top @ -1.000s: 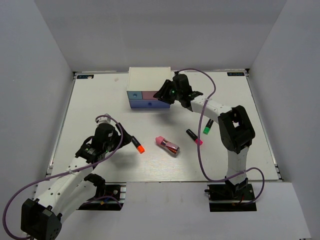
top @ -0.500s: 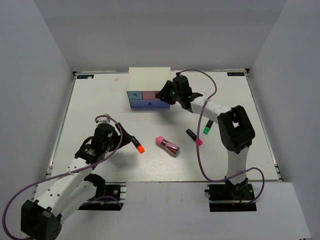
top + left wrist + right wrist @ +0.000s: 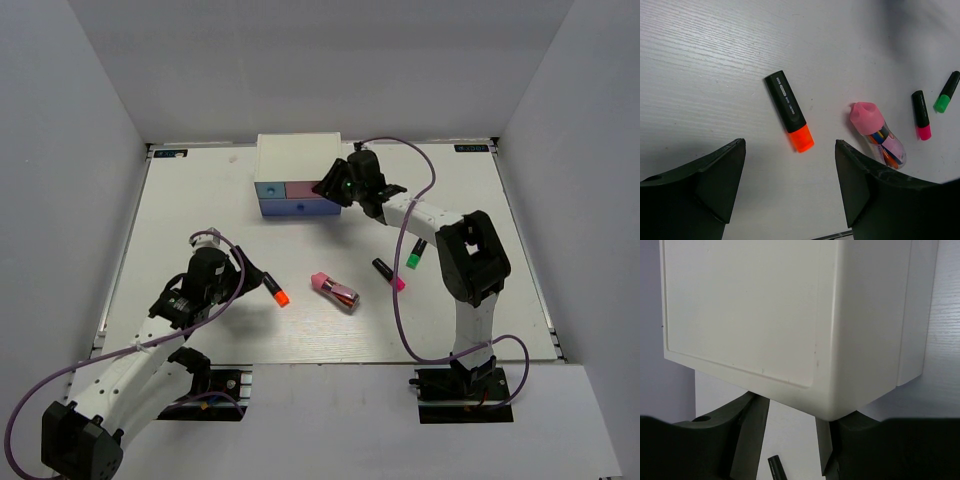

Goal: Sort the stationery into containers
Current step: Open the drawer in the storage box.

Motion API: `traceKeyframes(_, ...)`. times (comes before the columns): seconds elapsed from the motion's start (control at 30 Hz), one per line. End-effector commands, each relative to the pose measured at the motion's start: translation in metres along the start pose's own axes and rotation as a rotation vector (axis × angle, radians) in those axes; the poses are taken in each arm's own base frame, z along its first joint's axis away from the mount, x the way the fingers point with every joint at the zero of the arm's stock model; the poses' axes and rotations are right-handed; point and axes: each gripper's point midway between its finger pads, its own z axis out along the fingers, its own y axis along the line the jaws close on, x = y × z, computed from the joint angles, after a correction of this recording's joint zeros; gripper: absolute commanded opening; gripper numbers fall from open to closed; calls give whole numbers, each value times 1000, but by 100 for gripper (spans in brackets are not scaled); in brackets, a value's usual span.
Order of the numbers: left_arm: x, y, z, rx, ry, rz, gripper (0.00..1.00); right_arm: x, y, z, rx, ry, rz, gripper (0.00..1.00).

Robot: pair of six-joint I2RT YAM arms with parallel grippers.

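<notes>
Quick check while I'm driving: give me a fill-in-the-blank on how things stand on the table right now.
The left pincer, its jaws ____, is aimed at a marker.
That marker's coloured end is ____.
The tube has a ____ cap.
The right pincer is up against the white ____.
Missing: open; orange; pink; cabinet.

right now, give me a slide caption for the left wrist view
Open left claw above an orange-tipped black marker; pink-capped clear tube, magenta-tipped marker and green-tipped marker nearby.
</notes>
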Motion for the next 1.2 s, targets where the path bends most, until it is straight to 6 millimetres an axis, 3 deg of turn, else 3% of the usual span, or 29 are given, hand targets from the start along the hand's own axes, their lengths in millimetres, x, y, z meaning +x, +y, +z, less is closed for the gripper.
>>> traceKeyframes(0.0,2,0,-1,5,4,0,82,-28,14,5,-53,-79,-11,46)
traceKeyframes(0.27,2,0,4,5,4,0,82,-10,23,9,-100,-23,14,46)
traceKeyframes(0.8,2,0,6,5,4,9,82,-25,28,16,-105,-80,45,44)
traceKeyframes(1.17,3,-1,6,12,10,9,82,-34,36,15,-134,-120,50,19)
